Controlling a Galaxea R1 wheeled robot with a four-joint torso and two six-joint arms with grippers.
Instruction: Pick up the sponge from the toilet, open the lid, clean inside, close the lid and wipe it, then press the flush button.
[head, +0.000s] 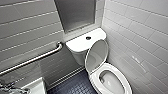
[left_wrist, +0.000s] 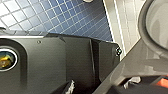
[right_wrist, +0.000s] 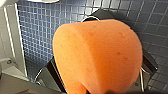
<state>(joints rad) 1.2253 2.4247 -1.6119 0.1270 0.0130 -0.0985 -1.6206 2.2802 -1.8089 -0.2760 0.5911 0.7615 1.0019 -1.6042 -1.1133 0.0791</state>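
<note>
Toilet (head: 119, 75) in the right-hand corner, bowl (head: 110, 82) before tank (head: 80, 43); lid (head: 96, 55) upright against the tank. Grab bar (head: 32, 60) along left wall (head: 25, 25), possibly a sink (head: 35, 87) below. Sponge (right_wrist: 100, 50) in right tool (right_wrist: 98, 70), above floor (right_wrist: 37, 30).

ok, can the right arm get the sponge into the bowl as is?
Probably yes. The lid leans up against the tank, leaving the bowl open, and the right gripper holds the sponge over the floor. How near the bowl the arm is, I can't tell.
</note>
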